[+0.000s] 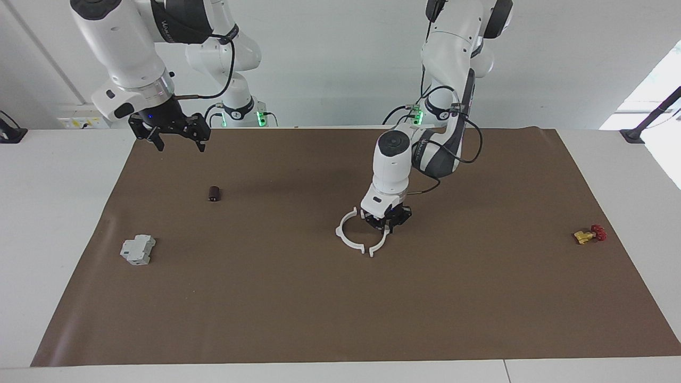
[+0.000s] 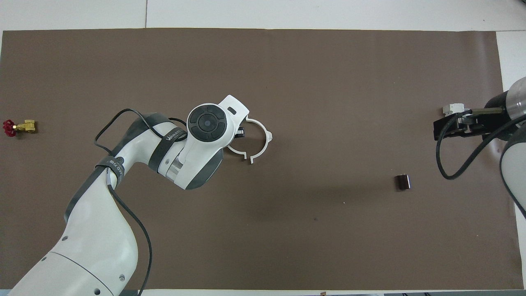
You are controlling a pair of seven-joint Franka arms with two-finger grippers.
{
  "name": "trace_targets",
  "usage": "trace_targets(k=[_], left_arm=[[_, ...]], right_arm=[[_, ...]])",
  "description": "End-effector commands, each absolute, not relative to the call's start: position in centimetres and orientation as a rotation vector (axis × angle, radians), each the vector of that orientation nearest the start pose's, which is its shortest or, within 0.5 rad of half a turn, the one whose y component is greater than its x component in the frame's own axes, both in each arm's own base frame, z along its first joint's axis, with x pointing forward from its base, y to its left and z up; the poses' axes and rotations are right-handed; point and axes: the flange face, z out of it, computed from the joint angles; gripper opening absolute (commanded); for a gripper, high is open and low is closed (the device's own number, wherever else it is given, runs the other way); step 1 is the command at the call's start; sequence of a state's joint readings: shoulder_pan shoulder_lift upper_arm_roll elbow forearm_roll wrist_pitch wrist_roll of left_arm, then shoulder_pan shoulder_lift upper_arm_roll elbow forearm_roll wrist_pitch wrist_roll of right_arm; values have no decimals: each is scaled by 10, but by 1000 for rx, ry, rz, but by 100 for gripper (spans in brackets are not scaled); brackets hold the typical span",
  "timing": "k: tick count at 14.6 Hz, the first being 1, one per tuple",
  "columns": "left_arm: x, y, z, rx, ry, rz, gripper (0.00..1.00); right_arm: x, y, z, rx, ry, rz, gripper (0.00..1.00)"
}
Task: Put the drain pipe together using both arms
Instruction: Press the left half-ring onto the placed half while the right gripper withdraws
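The left gripper (image 1: 387, 225) stood low over the middle of the brown mat (image 1: 340, 298), its fingers pinched shut on one white half-ring arc (image 1: 380, 244) of the drain pipe, whose free end almost met the tab of the other half-ring arc (image 1: 348, 236) lying flat on the mat beside it. The right gripper (image 1: 175, 139) hung in the air with fingers spread wide and holding nothing, above the mat's edge at the right arm's end, with a small dark cylinder (image 1: 214, 193) and a grey blocky part (image 1: 138, 250) also on the mat toward that end. A red-and-yellow valve (image 1: 589, 234) lay on the mat toward the left arm's end.

A brown mat (image 1: 319, 308) covers the white table (image 1: 48, 223).
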State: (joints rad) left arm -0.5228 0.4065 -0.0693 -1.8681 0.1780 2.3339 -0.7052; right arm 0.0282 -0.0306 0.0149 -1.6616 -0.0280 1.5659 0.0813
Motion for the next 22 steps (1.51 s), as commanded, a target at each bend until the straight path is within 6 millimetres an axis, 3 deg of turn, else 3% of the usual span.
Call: trace_targets(k=[1, 12, 22], left_arm=[[524, -356, 310, -3096, 23, -242, 0], [520, -356, 306, -3097, 34, -239, 0], [516, -358, 304, -3093, 42, -227, 0]], right_arm=[[543, 2, 598, -3165, 54, 69, 100], [544, -21, 597, -3143, -10, 70, 100], [544, -22, 599, -3143, -17, 63, 100]])
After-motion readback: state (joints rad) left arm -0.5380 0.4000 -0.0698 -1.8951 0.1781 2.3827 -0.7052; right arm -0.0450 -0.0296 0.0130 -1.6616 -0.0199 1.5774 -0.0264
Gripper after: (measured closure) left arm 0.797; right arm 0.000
